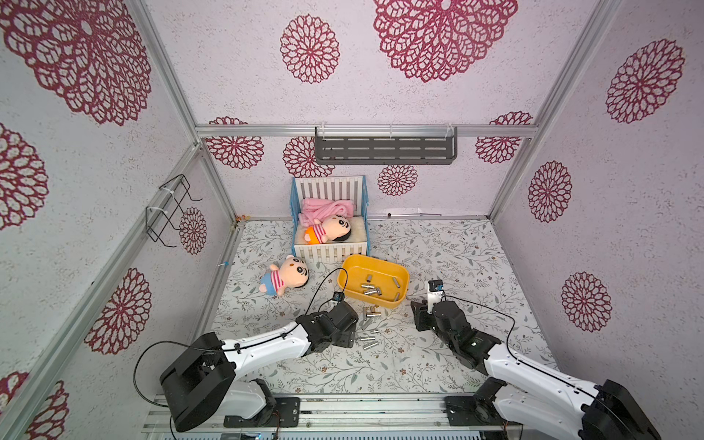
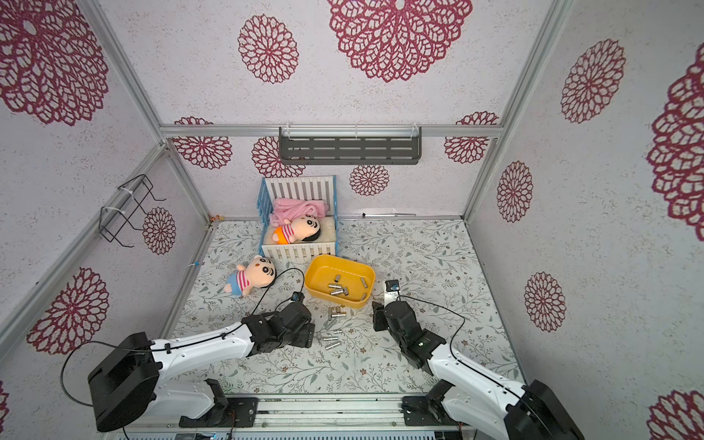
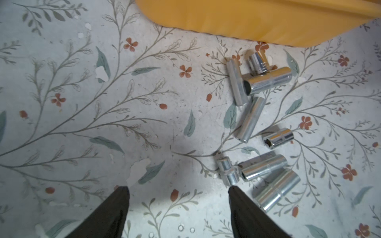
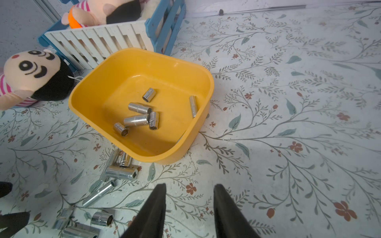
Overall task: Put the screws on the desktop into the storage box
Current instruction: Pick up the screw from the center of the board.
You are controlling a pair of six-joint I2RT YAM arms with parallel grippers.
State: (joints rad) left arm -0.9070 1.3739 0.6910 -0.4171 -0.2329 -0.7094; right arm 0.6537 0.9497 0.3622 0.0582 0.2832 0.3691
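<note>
Several silver screws (image 1: 370,338) lie loose on the leafy desktop (image 1: 457,266) just in front of the yellow storage box (image 1: 381,303), with one cluster (image 3: 266,79) close to its wall (image 3: 247,18). More screws (image 4: 142,117) lie inside the box (image 4: 144,68). My left gripper (image 3: 179,188) is low over the desktop and open, with only bare surface between its fingers. One fingertip (image 3: 235,195) is right beside a small screw (image 3: 227,172). My right gripper (image 4: 189,186) hovers open and empty, at the box's near right corner (image 1: 419,316).
A white-and-blue crib (image 1: 331,251) with a plush doll (image 1: 327,230) and a pink blanket stands behind the box. A second doll (image 1: 284,274) lies to the box's left. A grey shelf (image 1: 384,150) and a wire rack (image 1: 171,209) hang on the walls.
</note>
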